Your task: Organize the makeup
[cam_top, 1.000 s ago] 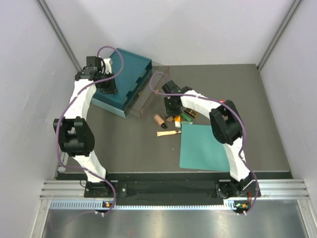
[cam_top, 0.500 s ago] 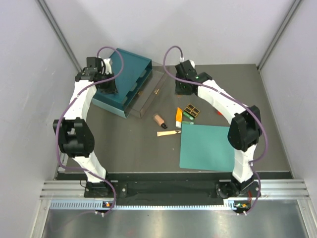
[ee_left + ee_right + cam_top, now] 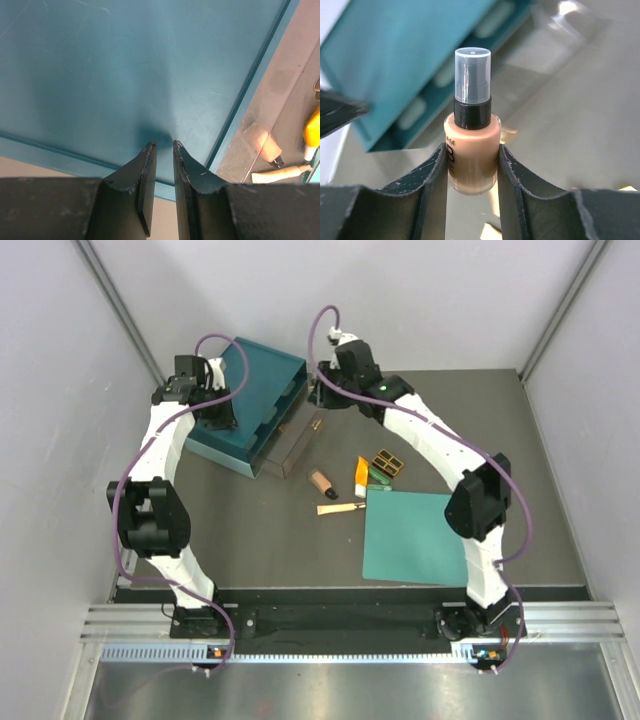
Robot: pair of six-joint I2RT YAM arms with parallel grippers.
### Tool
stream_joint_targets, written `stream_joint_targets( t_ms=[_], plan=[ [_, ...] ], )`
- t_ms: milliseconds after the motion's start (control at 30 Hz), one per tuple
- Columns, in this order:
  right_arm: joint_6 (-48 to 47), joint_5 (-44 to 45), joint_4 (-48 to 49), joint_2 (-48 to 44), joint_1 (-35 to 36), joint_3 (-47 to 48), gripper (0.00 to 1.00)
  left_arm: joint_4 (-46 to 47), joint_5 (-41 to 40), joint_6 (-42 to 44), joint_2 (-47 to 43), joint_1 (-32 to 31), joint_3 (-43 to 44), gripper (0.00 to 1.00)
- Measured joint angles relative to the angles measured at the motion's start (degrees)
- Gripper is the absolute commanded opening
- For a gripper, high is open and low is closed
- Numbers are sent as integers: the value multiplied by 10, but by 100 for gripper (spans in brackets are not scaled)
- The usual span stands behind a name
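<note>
My right gripper (image 3: 472,167) is shut on a peach foundation bottle (image 3: 472,150) with a black collar and clear cap, held upright. In the top view this gripper (image 3: 330,390) hangs over the back of the open clear drawer (image 3: 300,435). A tan bottle (image 3: 320,481), an orange tube (image 3: 361,473), a dark palette (image 3: 387,462), a slim green tube (image 3: 377,481) and a beige stick (image 3: 340,508) lie on the table. My left gripper (image 3: 164,145) is nearly shut and empty, with its tips on the teal box top (image 3: 125,65).
The teal drawer box (image 3: 245,400) stands at the back left. The clear drawer is empty. A flat teal mat (image 3: 412,537) lies front right, next to the makeup. Grey walls enclose the table.
My right gripper has lifted the peach bottle from the makeup cluster and carried it back and left, over the open drawer. The left arm has not moved.
</note>
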Motion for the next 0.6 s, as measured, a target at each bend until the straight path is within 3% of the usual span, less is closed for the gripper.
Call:
stream_joint_targets(
  t_ms=[167,400,600],
  plan=[
    [-3,-41,3,58,38,61,0,0,0,0,0,0,0,26],
    [-4,-73,-1,103,70,65,1,-3,-1,0,1,0,3,26],
    [-3,-87,-9,115,76,65,16,-7,-1,0,2,0,5,26]
  ],
)
